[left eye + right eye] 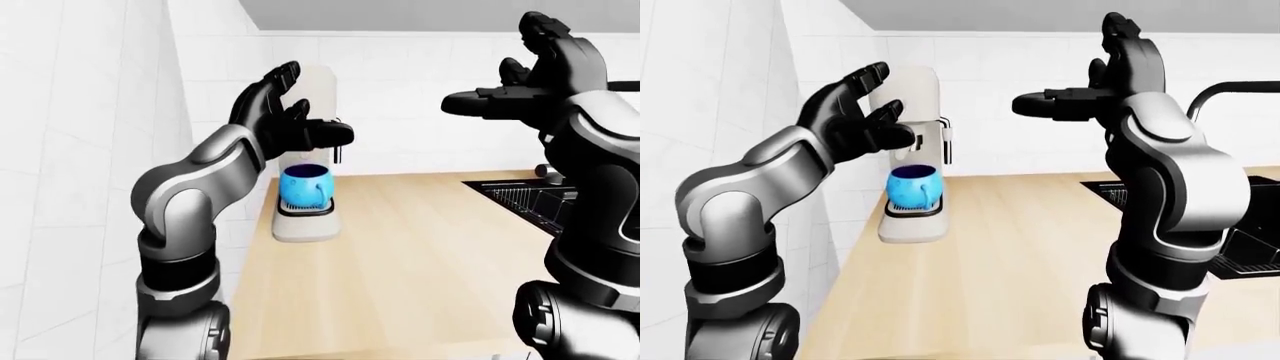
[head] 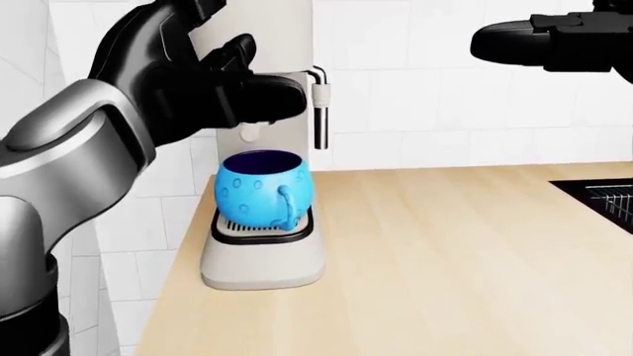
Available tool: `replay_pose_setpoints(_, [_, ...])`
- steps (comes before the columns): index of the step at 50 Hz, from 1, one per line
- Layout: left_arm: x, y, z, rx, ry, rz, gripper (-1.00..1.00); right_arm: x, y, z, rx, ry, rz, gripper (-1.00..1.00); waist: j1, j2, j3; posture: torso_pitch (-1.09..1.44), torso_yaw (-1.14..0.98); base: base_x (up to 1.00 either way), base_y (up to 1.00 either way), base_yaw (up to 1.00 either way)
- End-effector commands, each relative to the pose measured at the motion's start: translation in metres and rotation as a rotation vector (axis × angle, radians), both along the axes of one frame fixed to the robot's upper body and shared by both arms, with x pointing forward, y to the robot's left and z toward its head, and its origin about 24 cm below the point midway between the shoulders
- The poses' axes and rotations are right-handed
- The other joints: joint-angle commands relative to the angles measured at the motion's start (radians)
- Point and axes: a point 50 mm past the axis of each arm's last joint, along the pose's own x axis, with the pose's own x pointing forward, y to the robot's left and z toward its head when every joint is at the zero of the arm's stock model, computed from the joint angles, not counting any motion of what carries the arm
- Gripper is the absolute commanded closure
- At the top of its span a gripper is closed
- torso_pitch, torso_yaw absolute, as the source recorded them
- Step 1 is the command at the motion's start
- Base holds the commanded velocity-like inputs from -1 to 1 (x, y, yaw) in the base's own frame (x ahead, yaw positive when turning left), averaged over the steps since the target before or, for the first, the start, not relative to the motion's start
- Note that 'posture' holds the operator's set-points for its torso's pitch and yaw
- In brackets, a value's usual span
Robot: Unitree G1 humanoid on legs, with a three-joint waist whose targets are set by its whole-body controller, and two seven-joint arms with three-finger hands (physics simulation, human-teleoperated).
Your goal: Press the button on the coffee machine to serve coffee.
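Cream coffee machine (image 1: 305, 187) at the counter's wall end; your left hand (image 1: 285, 124) is raised against its upper body, fingers spread.
Button not visible, so find it first, then press with one fingertip, squarely. Blue mug (image 2: 261, 190) sits on the machine's drip tray under the spout; contents indiscernible. Right hand (image 1: 1080, 101) hovers spread, well right of the machine.

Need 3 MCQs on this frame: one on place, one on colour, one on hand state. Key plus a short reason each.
1. Where is the mug?
A. on the coffee machine's drip tray
B. in the sink
C. in the right hand

2. What colour is the mug?
A. red
B. blue
C. white

3. How is the left hand?
A. shut on the mug
B. open, fingers spread by the machine's upper body
C. flat on the counter

Key: A, the mug sits under the spout; B, the mug is bright blue; B, the fingers are splayed and hold nothing.
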Motion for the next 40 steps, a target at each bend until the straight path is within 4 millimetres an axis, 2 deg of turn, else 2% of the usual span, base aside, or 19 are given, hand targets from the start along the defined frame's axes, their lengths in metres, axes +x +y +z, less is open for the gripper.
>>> replay_pose_setpoints(1, [0.0, 0.002, 0.016, -0.018, -0.077, 0.013, -1.0, -0.003, 0.001, 0.015, -0.008, -0.073, 0.002, -1.0, 0.0, -0.004, 0.002, -0.69, 0.0, 0.0, 0.0, 0.0])
replay_pose_setpoints(23, [0.015, 0.001, 0.011, -0.011, -0.071, 0.024, -1.0, -0.004, 0.001, 0.019, -0.008, -0.078, 0.002, -1.0, -0.002, -0.008, 0.001, -0.69, 0.0, 0.0, 0.0, 0.0])
replay_pose_setpoints(40, [0.026, -0.001, 0.002, -0.013, -0.06, 0.032, -1.0, -0.002, 0.002, 0.01, 0.002, -0.072, 0.006, -1.0, -0.003, -0.01, 0.001, -0.69, 0.0, 0.0, 0.0, 0.0])
